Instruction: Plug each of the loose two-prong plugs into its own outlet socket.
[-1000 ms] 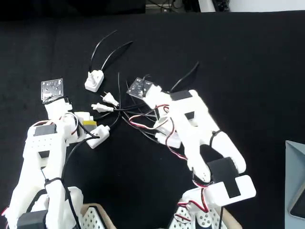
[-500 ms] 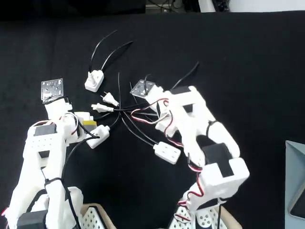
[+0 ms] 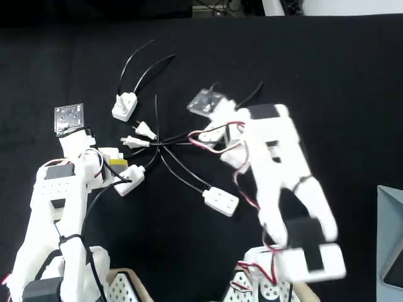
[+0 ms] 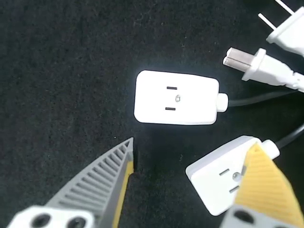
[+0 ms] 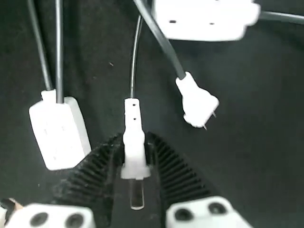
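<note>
On the black surface (image 3: 327,94), I am judging myself to be at the carry stage of the plugging job: one plug in hand, one already seated in the far socket. My right arm (image 3: 277,163) is hanging just beside the lone socket (image 3: 220,200), on the side away from my left arm (image 3: 56,207), which is standing well apart from that socket. My right gripper (image 5: 134,140) is clamping a white plug (image 5: 134,118) by its body, its cord running out ahead of the jaws. My left gripper (image 4: 192,145) is gaping wide and gripping nothing. A second socket (image 4: 175,97) is lying slots-up just past its jaws, and a third socket (image 4: 216,183) is sitting right by the yellow jaw. Between that pair and the lone socket, two loose plugs (image 3: 146,130) are lying near each other among crossing black cords (image 3: 182,141). A far socket (image 3: 124,106) is resting farther from the lone socket than they are.

By my reckoning, the next move is calling for bringing the held plug over a free socket, squaring its prongs to the slots and pressing straight in. My left gripper is probably going to be needed to pin that socket down.

The held plug's prong end is showing clearly, with the prongs pointing back toward the gripper's base. I cannot tell whether the yellow jaw is touching the third socket. In the high view my right wrist is covering its own jaws, and a cropped socket (image 5: 204,19) is running off the right wrist view's edge.
</note>
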You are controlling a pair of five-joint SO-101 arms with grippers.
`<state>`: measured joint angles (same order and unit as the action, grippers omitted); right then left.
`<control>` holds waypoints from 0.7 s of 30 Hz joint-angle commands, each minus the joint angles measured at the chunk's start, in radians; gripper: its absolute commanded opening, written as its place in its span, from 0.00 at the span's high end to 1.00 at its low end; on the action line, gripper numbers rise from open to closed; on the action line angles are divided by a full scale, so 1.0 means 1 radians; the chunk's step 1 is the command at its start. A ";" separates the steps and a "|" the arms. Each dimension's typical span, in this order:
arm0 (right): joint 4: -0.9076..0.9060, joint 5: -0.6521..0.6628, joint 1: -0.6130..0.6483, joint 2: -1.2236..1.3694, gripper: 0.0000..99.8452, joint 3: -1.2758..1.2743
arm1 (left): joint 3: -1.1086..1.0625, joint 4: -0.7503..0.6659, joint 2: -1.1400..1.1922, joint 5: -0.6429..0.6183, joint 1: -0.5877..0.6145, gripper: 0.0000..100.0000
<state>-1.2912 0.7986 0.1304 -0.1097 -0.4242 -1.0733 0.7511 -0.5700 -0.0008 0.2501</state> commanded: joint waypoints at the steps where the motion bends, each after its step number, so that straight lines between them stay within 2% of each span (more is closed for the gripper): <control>1: -0.064 -0.061 -0.035 -0.142 0.99 0.051 | 0.002 -0.015 -0.014 -0.005 0.002 0.65; 6: -0.137 -0.203 -0.021 -0.272 0.99 0.050 | 0.002 -0.015 -0.014 -0.005 0.002 0.65; 13: -0.137 -0.302 0.028 -0.576 0.99 0.016 | 0.002 -0.015 -0.014 -0.005 0.002 0.65; 17: -0.133 -0.341 0.121 -0.785 0.99 -0.042 | 0.002 -0.015 -0.015 -0.005 0.002 0.65; 21: -0.032 -0.422 0.216 -0.960 0.99 -0.174 | 0.002 -0.015 -0.018 -0.005 0.001 0.65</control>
<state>-1.3986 0.4319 0.2869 -0.9475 -0.5393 -1.0733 0.7511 -0.5700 -0.0008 0.2501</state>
